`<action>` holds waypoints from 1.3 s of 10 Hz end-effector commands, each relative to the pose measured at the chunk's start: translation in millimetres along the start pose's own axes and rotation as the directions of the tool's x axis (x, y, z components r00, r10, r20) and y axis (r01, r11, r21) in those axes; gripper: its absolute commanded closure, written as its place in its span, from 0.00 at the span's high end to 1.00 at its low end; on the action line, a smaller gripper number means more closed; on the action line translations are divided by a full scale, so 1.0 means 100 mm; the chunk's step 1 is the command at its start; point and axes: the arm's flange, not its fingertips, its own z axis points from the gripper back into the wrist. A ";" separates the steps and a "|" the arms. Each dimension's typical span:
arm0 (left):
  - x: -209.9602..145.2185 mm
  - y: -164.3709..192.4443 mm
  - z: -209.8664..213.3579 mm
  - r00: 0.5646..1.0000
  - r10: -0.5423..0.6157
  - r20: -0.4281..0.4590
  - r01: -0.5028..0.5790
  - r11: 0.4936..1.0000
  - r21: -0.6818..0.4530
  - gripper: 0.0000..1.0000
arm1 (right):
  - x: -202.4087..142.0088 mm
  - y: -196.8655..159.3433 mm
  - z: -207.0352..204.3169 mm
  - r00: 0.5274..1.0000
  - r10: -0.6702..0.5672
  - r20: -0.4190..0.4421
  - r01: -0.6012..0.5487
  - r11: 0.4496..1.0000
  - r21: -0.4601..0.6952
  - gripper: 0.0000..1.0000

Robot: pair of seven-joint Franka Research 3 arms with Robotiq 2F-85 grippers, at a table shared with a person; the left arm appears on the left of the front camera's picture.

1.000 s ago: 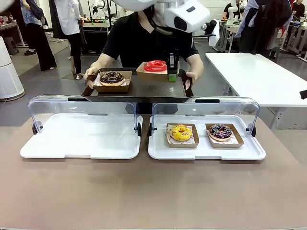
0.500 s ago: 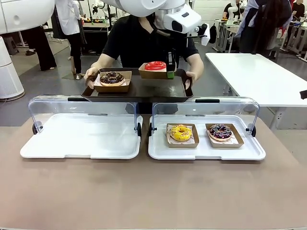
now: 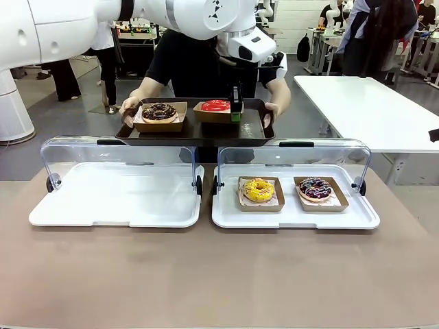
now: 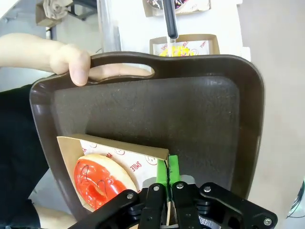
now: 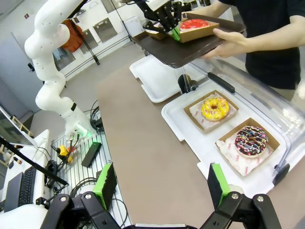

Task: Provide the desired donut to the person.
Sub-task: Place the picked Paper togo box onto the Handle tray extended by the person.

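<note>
My left gripper (image 4: 167, 183) releases the red donut's box (image 4: 116, 157) wall at the dark tray's (image 3: 199, 130) two o'clock.

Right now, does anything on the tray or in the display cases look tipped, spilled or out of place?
Nothing stands out. The red-glazed donut in its brown cardboard tray lies flat on the dark brown serving tray, the left end effector releasing its wall. The yellow-iced donut and dark sprinkled donut lie flat in their cardboard trays.
</note>
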 end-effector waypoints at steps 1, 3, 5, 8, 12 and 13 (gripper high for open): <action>0.11 0.19 0.08 1.000 0.021 0.005 -0.021 1.000 -0.013 0.60 | 0.01 -0.02 0.00 1.000 0.011 0.025 -0.011 1.000 0.008 1.00; 0.10 0.19 0.09 1.000 0.024 0.006 -0.024 1.000 -0.002 1.00 | 0.01 -0.02 0.00 1.000 0.011 0.025 -0.011 1.000 0.008 1.00; 0.09 0.18 0.10 1.000 0.027 -0.001 -0.027 1.000 -0.001 1.00 | 0.01 -0.02 0.00 1.000 0.011 0.025 -0.011 1.000 0.008 1.00; 0.06 0.15 0.12 1.000 0.030 -0.005 -0.030 1.000 -0.004 1.00 | 0.01 -0.02 0.00 1.000 0.011 0.025 -0.011 1.000 0.008 1.00; 0.07 0.15 0.14 1.000 0.024 -0.015 -0.024 1.000 -0.014 1.00 | 0.01 -0.02 0.00 1.000 0.011 0.025 -0.011 1.000 0.008 1.00; 0.06 0.15 0.15 1.000 0.026 -0.015 -0.026 1.000 -0.016 1.00 | 0.01 -0.02 0.00 1.000 0.011 0.025 -0.011 1.000 0.008 1.00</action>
